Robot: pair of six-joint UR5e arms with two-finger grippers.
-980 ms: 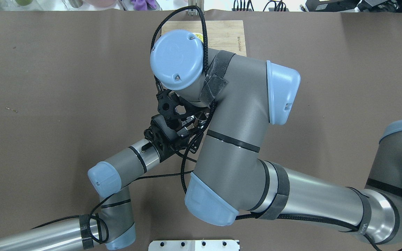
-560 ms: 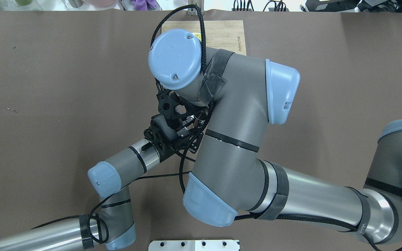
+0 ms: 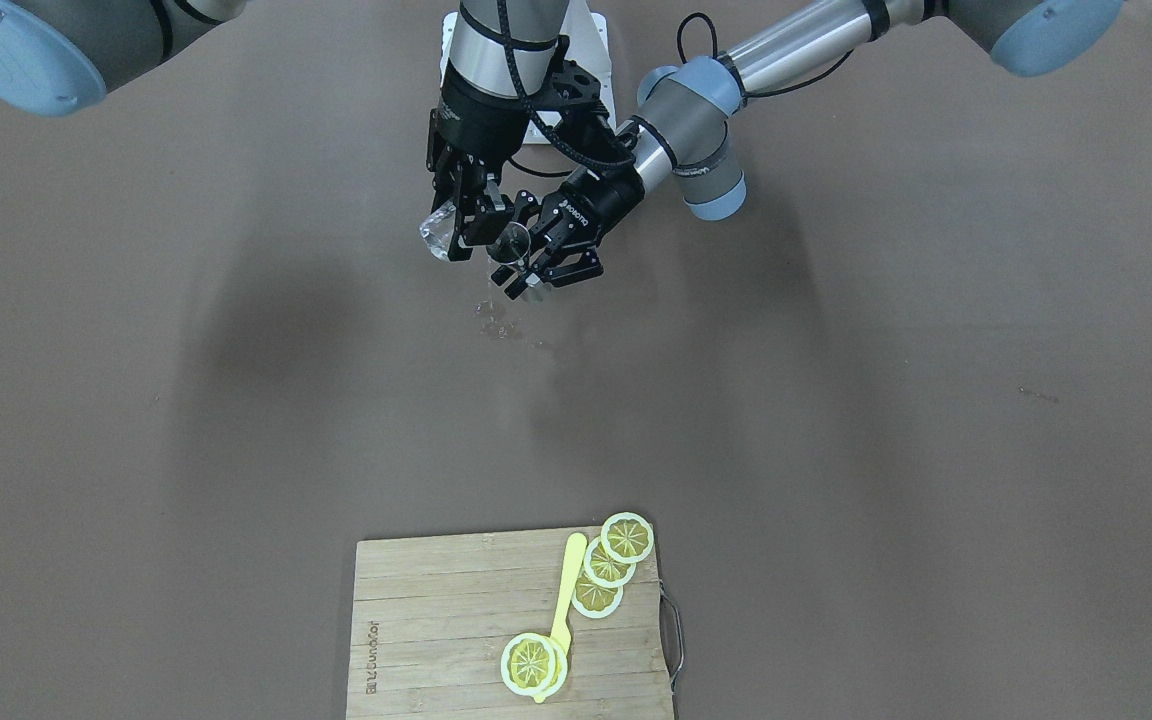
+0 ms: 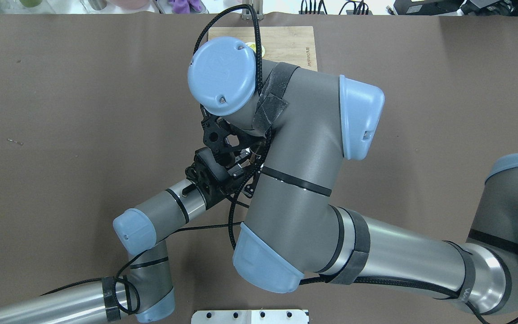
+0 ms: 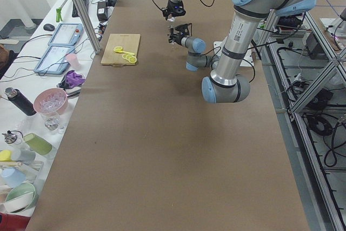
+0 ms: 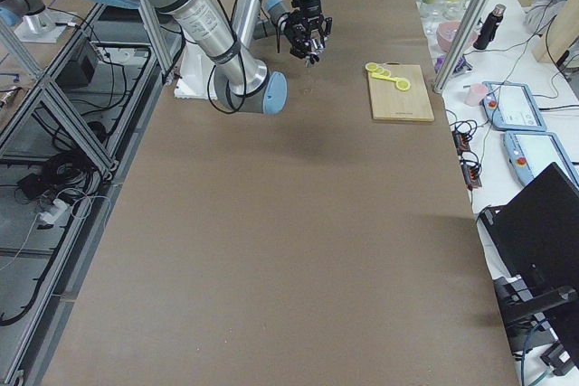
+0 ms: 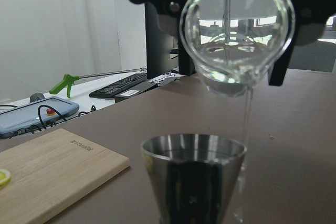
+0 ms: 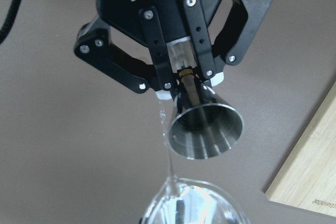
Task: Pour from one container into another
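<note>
My right gripper is shut on a small clear glass pitcher, tipped spout-down in the air. Just under it my left gripper is shut on the stem of a steel jigger, also seen at table centre. In the left wrist view a thin stream of water leaves the spout and runs down past the jigger's rim on its outside. Droplets glisten on the brown table below. From overhead the right arm hides both containers.
A wooden cutting board with lemon slices and a yellow spoon lies at the table's far edge from the robot. Bowls and bottles crowd a side bench beyond the table.
The right arm's wrist has shifted slightly left and away from the robot in the overhead view. The left arm has held still.
</note>
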